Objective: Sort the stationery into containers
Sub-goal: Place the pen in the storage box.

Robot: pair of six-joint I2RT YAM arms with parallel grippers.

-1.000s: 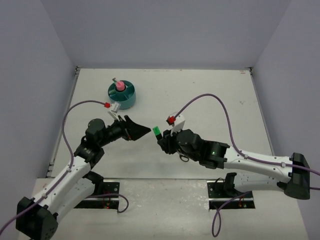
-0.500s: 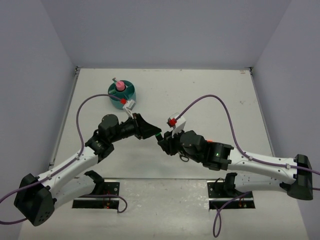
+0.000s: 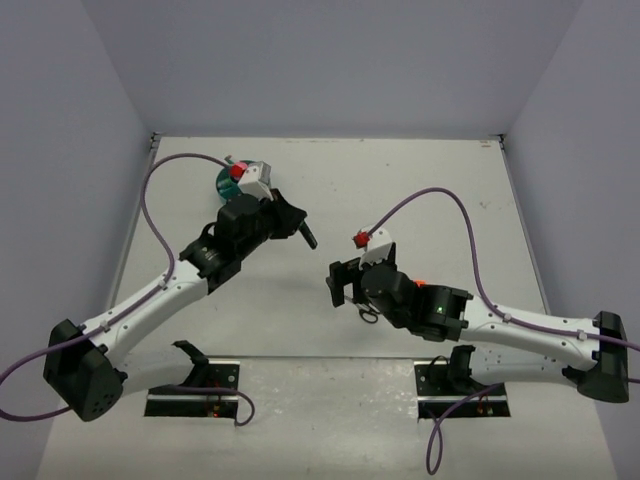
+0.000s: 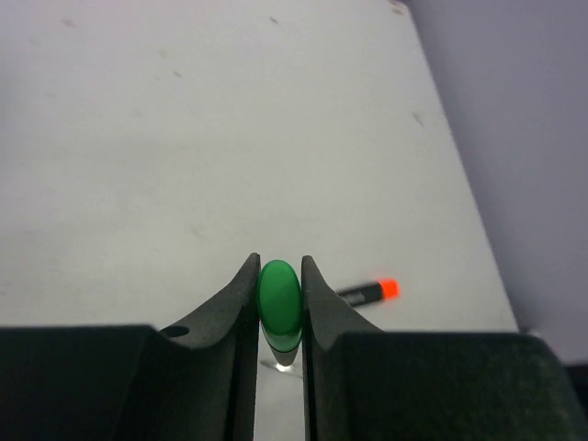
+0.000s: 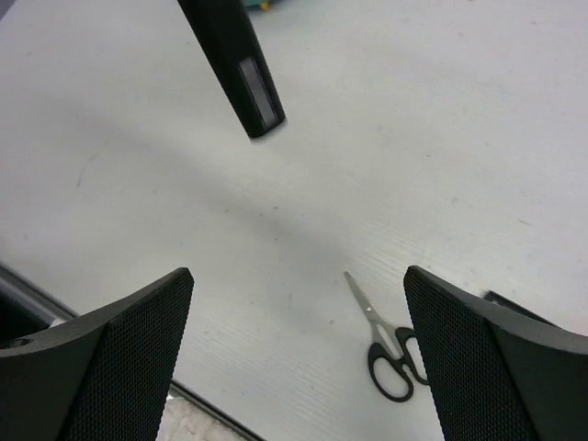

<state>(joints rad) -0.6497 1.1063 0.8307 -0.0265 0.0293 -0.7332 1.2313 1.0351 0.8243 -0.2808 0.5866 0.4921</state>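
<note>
White tabletop (image 3: pixel 420 190) fills the floor of a pale, plain-walled booth, and most of it lies bare in the overhead view.

Seen from its own wrist camera, the left gripper (image 4: pixel 279 272) is clamped on the black-and-green marker (image 4: pixel 278 308). The green end sits squeezed between the two black fingers, low in the centre of that frame. In the overhead view the marker's dark barrel juts out of that gripper toward the frame's middle, lifted off the table. Past the fingers, at lower right of the left wrist frame, a black-and-orange marker (image 4: pixel 369 291) lies flat on the table, well apart from the grip.

The right gripper (image 5: pixel 299 274) stands spread wide with nothing between its mesh-faced fingers. Black-handled scissors (image 5: pixel 390 354) lie on the table at the lower right of its frame, and the held marker's barrel hangs in at the upper left.

The teal organizer (image 3: pixel 223 185) sits in the upper left of the overhead view — mostly hidden behind the left wrist, so its compartments cannot be read.

By my reading, the step in hand is delivery of this marker. The next move calls for swinging it over an open compartment, tipping it upright and letting go only once the tip is inside — otherwise it could topple out.
</note>
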